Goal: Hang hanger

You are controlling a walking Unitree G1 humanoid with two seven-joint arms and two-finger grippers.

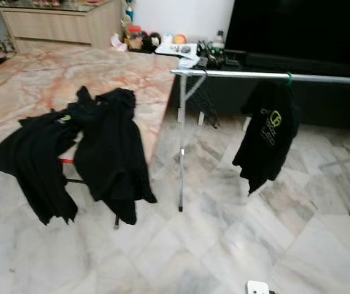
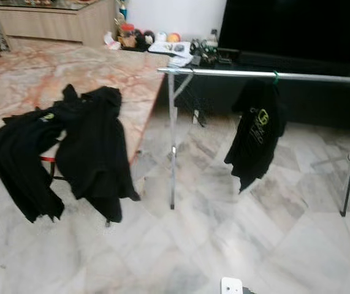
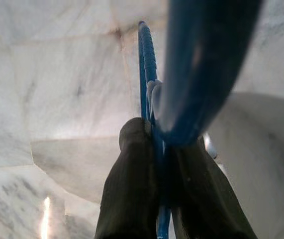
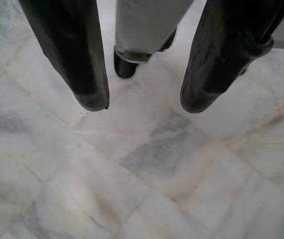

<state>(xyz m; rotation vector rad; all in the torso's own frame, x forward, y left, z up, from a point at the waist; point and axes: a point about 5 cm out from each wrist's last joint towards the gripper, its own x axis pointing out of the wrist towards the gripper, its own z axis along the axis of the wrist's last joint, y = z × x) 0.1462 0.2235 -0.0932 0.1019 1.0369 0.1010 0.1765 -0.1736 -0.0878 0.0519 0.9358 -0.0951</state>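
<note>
Two fingers of the left hand point(image 3: 156, 199) pinch the blue hanger point(image 3: 149, 74), lengthwise between them.

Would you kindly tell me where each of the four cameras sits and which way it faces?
Left eye view: on the head, looking forward and down at the clothes rail, a hung black shirt and black garments.
Right eye view: same head camera and scene.
Left wrist view: along the left claw, shut on a blue hanger, above the marble floor.
Right wrist view: along the open right claw, down at the same floor.
</note>
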